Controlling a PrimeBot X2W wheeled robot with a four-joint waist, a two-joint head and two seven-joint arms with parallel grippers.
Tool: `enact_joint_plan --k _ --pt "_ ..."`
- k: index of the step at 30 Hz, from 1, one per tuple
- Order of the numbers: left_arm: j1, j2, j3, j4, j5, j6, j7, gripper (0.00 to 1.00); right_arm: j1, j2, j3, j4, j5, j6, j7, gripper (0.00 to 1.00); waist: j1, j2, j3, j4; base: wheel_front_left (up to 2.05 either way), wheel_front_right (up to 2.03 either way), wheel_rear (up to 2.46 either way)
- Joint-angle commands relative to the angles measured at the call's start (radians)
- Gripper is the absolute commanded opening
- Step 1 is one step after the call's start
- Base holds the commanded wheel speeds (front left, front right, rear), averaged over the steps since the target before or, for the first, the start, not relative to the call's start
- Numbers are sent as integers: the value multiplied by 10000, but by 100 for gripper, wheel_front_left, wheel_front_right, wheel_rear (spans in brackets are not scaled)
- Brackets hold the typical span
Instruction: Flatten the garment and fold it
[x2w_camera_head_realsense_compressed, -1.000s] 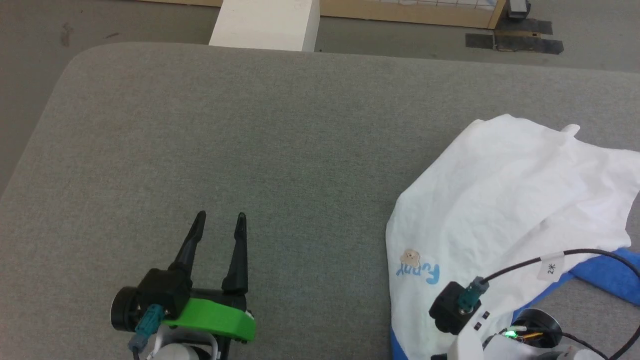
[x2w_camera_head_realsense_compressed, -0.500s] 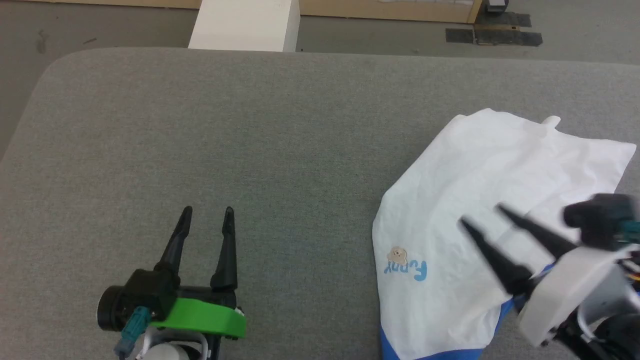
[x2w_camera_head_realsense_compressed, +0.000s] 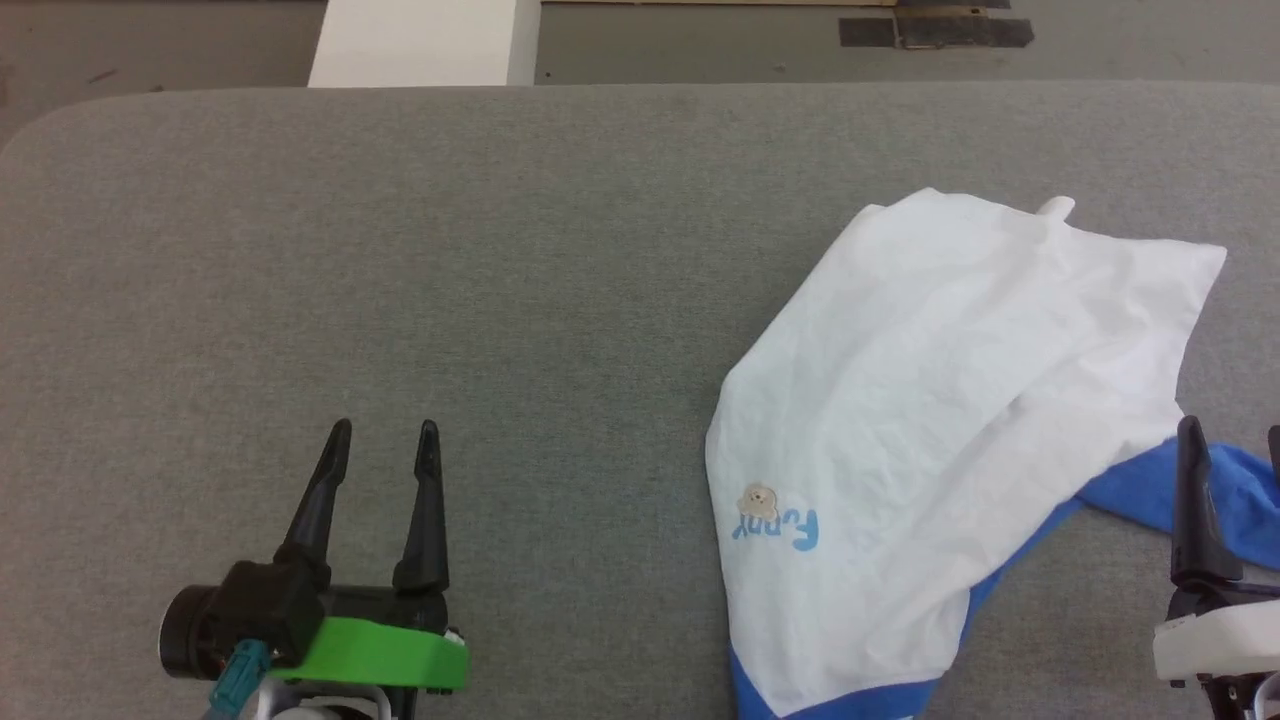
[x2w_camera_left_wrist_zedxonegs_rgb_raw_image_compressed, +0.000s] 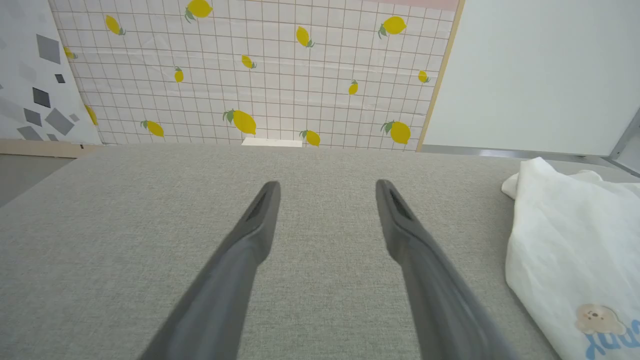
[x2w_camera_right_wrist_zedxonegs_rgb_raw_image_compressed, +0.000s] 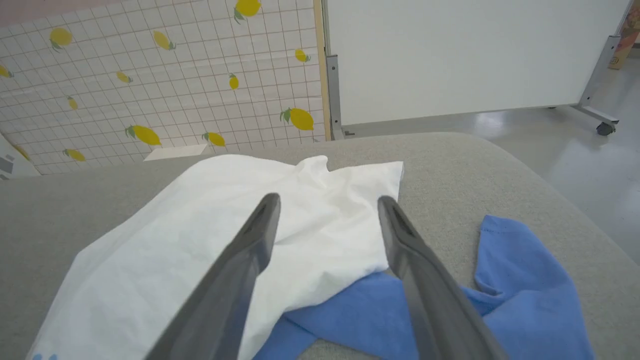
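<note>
The shirt (x2w_camera_head_realsense_compressed: 950, 400) lies in a loose heap on the right half of the head view, on the grey bench (x2w_camera_head_realsense_compressed: 500, 250). Its white body is doubled over, so a blue sleeve (x2w_camera_head_realsense_compressed: 1140, 495) pokes out from under it at the lower right and the blue hem (x2w_camera_head_realsense_compressed: 760, 695) shows at the bottom edge. The small print (x2w_camera_head_realsense_compressed: 778, 520) faces up near its left border. My left claw (x2w_camera_head_realsense_compressed: 385, 430) sits at the lower left over bare bench, spread wide and empty, well apart from the cloth. My right claw (x2w_camera_right_wrist_zedxonegs_rgb_raw_image_compressed: 327, 200) is at the lower right edge, also spread and holding nothing, aimed across the sleeve toward the white fold; I cannot tell how high above the cloth it hangs. I judge the job barely begun: nothing is flat yet, so the step in hand is a first hold for spreading. To do it well I want the right claw down on a single layer at the sleeve's edge, not on the stacked fold, since pinching two layers would likely drag the whole heap instead of opening it. The left claw needs to travel right to the border beside the print, so the two can pull apart evenly. Thin cotton will probably bunch if pushed along the bench's cloth cover, so I would lift slightly and draw outward, watching the right end of the bench.
</note>
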Motion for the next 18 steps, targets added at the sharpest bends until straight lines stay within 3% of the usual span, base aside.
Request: enact_joint_plan --k 1,7,13,18 --pt "-98 -28 -29 -51 73 -110 -38 100 -71 15 -25 121 41 -13 -220 100 0 0 128 -157 0 0 0" --pt "-1553 450 -815 164 186 -428 323 100 -567 16 -252 220 -21 -13 -560 100 0 0 451 -264 0 0 0" --pt "-3652 1242 -2442 930 -229 -577 2446 100 -1033 17 -342 -122 -101 -13 -491 100 0 0 884 -350 0 0 0" --pt "-4855 1690 -4208 1373 -1299 -585 4028 100 -1264 17 -313 -441 -115 -13 -329 100 0 0 1188 -463 0 0 0"
